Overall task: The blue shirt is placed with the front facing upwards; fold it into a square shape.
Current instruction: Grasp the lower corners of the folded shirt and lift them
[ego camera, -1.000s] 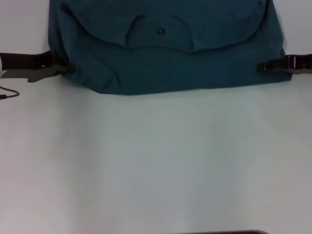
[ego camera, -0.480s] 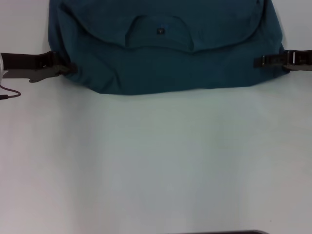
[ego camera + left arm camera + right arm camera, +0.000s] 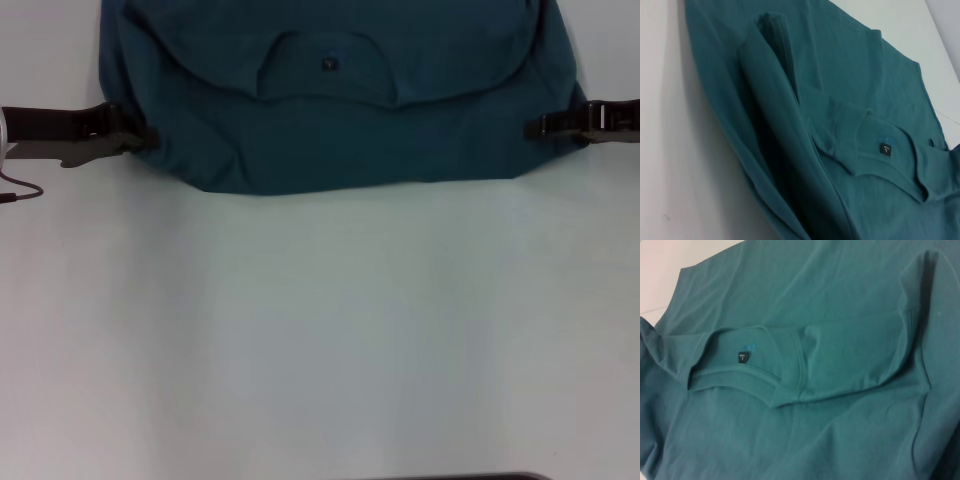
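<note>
The shirt lies across the top of the head view on a white table, running out of the frame at the top. Its near edge forms a shallow curve about a third of the way down the frame, and the whole lower part of the frame shows bare table. The round collar sits near top centre, with a small black label inside the neck opening. A fold of cloth arcs from the upper left, dips under the collar and rises to the upper right, so the sleeves and shoulders appear folded inward over the body.

The left gripper comes in from the left edge at about a quarter of the way down, its dark fingers touching the shirt's left edge. It pinches the cloth. A thin cable loops on the table at the far left edge, just below that arm.

The right gripper enters from the right edge at much the same height, its tip lying on or over the shirt's right edge. Whether it is clamped on the cloth cannot be told.

In the left wrist view the shirt fills most of the frame, a thick raised fold running diagonally from the upper left downward, with the label at right of centre. In the right wrist view the shirt covers nearly the whole frame; the ribbed collar and label sit left of centre, and a folded sleeve lies across the middle.

A dark strip shows at the bottom edge of the head view.
</note>
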Controlling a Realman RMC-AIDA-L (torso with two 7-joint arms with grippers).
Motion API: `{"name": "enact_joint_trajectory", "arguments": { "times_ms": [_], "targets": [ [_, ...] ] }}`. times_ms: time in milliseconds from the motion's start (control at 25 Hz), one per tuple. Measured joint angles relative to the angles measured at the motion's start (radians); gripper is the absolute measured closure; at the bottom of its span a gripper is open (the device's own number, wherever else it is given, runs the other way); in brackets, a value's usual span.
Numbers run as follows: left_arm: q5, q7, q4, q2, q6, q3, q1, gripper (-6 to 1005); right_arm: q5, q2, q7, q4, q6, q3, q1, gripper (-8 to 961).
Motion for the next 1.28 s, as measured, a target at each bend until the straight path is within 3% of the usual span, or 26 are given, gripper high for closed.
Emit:
{"name": "enact_joint_trajectory", "arguments": {
  "times_ms": [40, 280, 680, 800, 1000, 1280],
  "targets": [
    [0.000, 0.000, -0.001, 0.000, 0.002, 0.000, 0.000, 999, 0.000, -0.001, 0.002, -0.001, -0.002, 0.000, 0.001, 154],
    [-0.001, 0.000, -0.002, -0.001, 0.004, 0.000, 0.002, 998, 0.000, -0.008, 0.007, -0.006, -0.016, 0.007, -0.001, 381],
    [0.001, 0.001, -0.002, 0.007, 0.030, 0.000, 0.002, 999, -0.002, -0.037, 0.026, -0.007, -0.028, 0.004, -0.009, 619],
    [0.001, 0.005, -0.001, 0.009, 0.035, 0.000, 0.002, 999, -0.002, -0.045, 0.026, -0.007, -0.035, 0.006, -0.009, 862],
    [0.028, 0.014, 0.006, 0.031, 0.088, 0.013, -0.005, 999, -0.026, -0.053, 0.027, -0.007, -0.077, 0.000, -0.004, 931],
    [0.081, 0.014, -0.007, 0.053, 0.235, 0.013, 0.008, 999, -0.091, -0.051, 0.029, -0.067, -0.224, -0.002, -0.003, 923]
  ]
}}
